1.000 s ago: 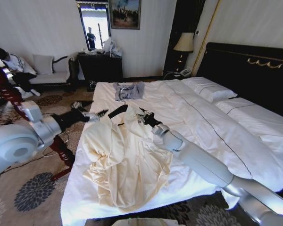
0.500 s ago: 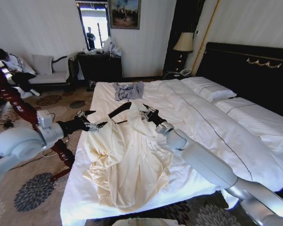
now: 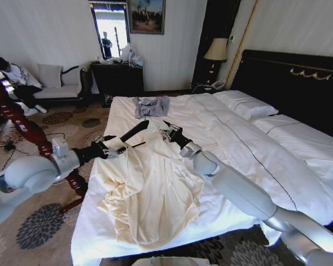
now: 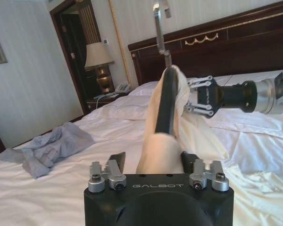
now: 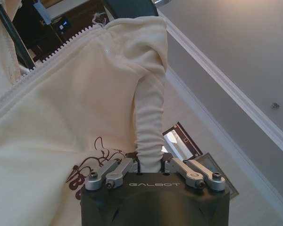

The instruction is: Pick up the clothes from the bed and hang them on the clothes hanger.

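Note:
The cream clothes (image 3: 150, 188) lie in a heap on the near left part of the bed (image 3: 233, 138). My left gripper (image 3: 115, 151) comes in from the bed's left side, closing on the black clothes hanger (image 3: 134, 132). In the left wrist view the hanger (image 4: 164, 106) points up and away, its metal hook (image 4: 159, 21) on top and cream cloth (image 4: 158, 150) draped over it. My right gripper (image 3: 167, 133) is shut on a raised fold of the garment by the collar. The right wrist view shows that fold (image 5: 148, 136) pinched between the jaws beside the dark logo (image 5: 92, 162).
A small grey-blue garment (image 3: 151, 106) lies at the far left of the bed. A reddish-brown wooden pole (image 3: 22, 124) stands on the patterned carpet left of the bed. The black headboard (image 3: 299, 83) and a lamp (image 3: 216, 51) are at the right, a sofa (image 3: 58, 88) at the back left.
My left gripper has come down to the hanger, whose far end sits in the garment's collar. My right gripper has lifted the collar fold slightly.

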Motion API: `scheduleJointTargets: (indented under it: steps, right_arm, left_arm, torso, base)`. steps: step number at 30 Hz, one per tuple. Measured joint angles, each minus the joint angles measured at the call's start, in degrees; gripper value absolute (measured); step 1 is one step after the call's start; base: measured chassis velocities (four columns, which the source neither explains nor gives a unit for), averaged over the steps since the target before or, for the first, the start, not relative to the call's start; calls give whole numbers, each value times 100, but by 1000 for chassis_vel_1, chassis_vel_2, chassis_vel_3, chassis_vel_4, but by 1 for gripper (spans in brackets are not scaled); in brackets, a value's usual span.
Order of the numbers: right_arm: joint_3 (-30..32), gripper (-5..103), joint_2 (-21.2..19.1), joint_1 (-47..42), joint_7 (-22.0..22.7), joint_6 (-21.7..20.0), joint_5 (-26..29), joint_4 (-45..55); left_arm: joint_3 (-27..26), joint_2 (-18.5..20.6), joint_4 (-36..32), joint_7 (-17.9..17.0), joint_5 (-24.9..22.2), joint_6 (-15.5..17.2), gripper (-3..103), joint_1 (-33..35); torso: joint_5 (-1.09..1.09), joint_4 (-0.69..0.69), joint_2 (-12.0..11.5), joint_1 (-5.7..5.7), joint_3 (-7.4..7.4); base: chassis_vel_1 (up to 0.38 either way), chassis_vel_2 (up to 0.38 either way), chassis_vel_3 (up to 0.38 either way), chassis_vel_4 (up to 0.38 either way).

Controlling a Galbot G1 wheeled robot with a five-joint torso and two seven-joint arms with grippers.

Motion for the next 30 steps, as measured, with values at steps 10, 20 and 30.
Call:
scheduleJointTargets:
  steps: [10, 20, 30]
  right_arm:
    - [-112, 20, 27, 78, 3, 14, -14, -5]
    - [-148, 20, 33, 101, 26, 11, 14, 12]
    - [-153, 20, 89, 80, 165, -11, -13, 2]
  left_arm:
    - [-11, -78, -54, -102, -88, -8, 28, 16]
    - [-20, -154, -99, -218, -120, 3, 24, -3]
    - [-187, -237, -202, -359, -152, 9, 24, 22]
  torso:
    - [1, 0, 0, 0, 0]
    - [0, 0, 0, 0, 0]
    - [1, 0, 0, 0, 0]
  base:
    - [0, 0, 0, 0]
    - [0, 0, 0, 0]
    - [0, 0, 0, 0]
